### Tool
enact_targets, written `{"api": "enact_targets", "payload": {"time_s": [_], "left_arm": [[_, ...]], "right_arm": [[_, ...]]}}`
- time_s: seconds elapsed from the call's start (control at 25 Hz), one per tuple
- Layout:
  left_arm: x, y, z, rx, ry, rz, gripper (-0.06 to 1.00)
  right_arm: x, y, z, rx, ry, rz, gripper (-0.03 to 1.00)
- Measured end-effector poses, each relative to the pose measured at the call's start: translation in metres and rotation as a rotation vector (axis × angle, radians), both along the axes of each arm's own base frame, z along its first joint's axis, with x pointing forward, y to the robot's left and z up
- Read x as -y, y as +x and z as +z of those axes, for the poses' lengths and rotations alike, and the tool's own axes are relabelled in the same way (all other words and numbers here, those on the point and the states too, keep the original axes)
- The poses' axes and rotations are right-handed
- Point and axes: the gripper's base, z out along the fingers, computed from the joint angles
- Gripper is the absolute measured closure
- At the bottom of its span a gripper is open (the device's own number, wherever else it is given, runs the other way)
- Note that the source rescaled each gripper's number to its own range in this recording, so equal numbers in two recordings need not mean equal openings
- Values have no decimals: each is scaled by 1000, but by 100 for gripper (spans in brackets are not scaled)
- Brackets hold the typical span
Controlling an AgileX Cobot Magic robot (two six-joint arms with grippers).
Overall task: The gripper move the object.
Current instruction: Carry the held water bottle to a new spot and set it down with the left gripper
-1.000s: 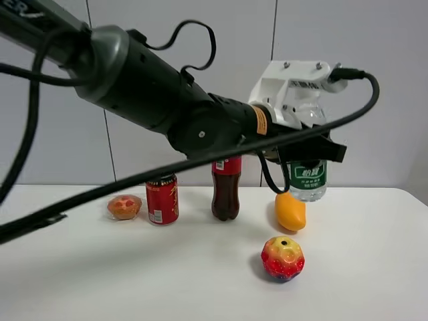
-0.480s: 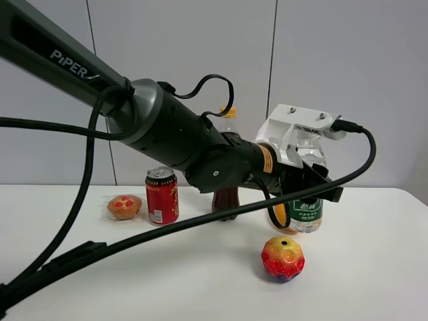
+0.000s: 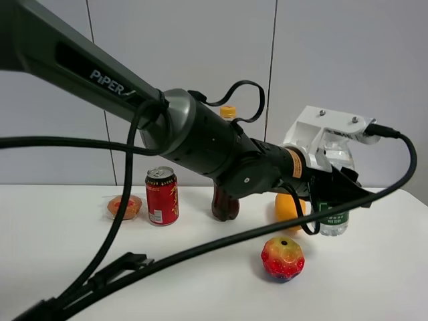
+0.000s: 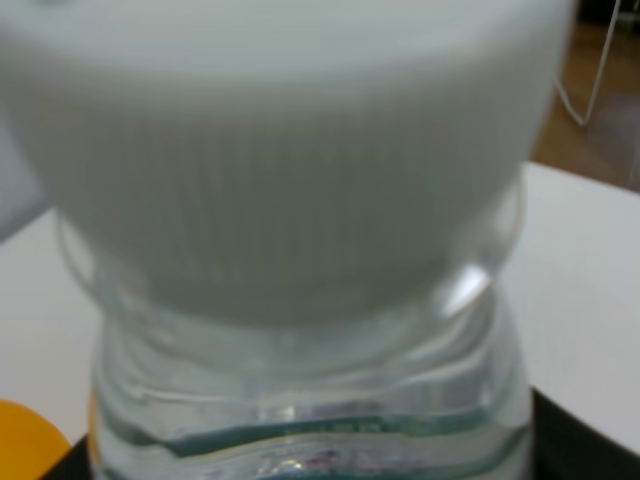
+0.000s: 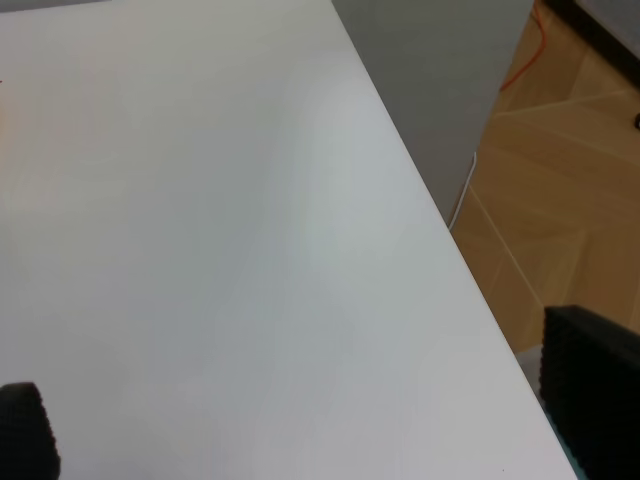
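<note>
Table [image 3: 374, 274]: pastry [image 3: 124, 206] leftmost, can [image 3: 161, 195] beside it — water bottle [image 3: 333, 225] rightmost, ball [image 3: 282, 258] before.

Orange fruit [image 3: 285, 208] just beside held bottle [image 3: 334, 224], red-yellow fruit [image 3: 282, 258] near in front, open tabletop [image 3: 391, 267] rightward.

Along the tabletop's [image 3: 374, 267] far edge stand a pastry [image 3: 124, 206], red can [image 3: 162, 195], cola bottle [image 3: 225, 204] and orange fruit [image 3: 286, 207]; a red-yellow fruit [image 3: 282, 258] lies nearer the front edge.

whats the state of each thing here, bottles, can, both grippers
water bottle: upright, cap on, held below the neck
left gripper: fingers shut on the water bottle
right gripper: fingers wide open, holding nothing
cola bottle: upright, yellow cap on
red can: upright; whether it has been opened cannot be told
</note>
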Motion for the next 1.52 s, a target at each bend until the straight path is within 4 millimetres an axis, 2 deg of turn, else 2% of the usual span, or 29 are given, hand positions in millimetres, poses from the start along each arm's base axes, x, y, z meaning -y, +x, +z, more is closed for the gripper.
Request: {"api": "enact_targets", "payload": {"time_s": [0.28, 0.72, 1.04, 1.52], "left_arm": [[5, 4, -23, -22, 30, 3, 89], [6, 5, -22, -17, 22, 1, 89], [6, 5, -34, -30, 39, 0, 89], [6, 4, -34, -25, 42, -5, 89]], "right_arm": [[0, 0, 0, 0, 0, 0, -3], [0, 0, 0, 0, 0, 0, -3], [0, 0, 0, 0, 0, 0, -3], [0, 0, 0, 0, 0, 0, -3]]}}
